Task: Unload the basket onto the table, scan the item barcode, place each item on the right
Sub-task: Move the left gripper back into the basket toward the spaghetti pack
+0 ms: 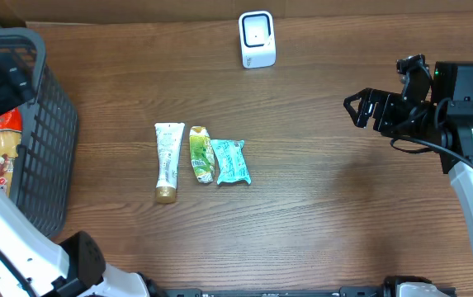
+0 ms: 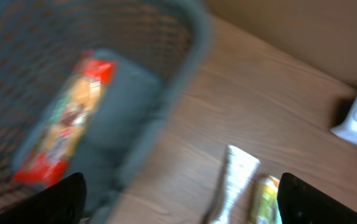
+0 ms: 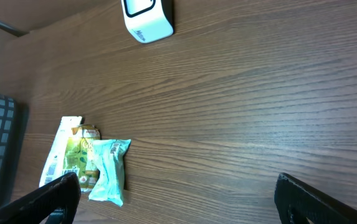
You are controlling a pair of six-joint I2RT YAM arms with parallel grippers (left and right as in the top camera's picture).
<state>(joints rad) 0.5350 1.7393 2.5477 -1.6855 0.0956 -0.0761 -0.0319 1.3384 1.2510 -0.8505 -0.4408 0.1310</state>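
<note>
Basket [image 1: 54, 148]: we saw it under the left tool, its rim crossing the space between the fingers.
Red-and-yellow packet [image 2: 66, 124]: it lay flat on the basket floor, below the left tool and toward its left finger.
Left tool [image 2: 181, 196]: fingers were spread wide and held nothing.
Tube [image 1: 167, 161]: it lay on the table [image 1: 327, 206] outside the basket, ahead of the left tool toward its right finger.
Green pouch [image 1: 201, 155]: we saw it just beside the tube.
Teal pouch [image 1: 230, 161]: it touched the green pouch and lay near the right tool's left finger.
Scanner [image 1: 257, 39]: it stood upright, well ahead of the right tool and apart from the pouches.
Right tool [image 3: 177, 190]: fingers were spread wide and empty above bare table.
</note>
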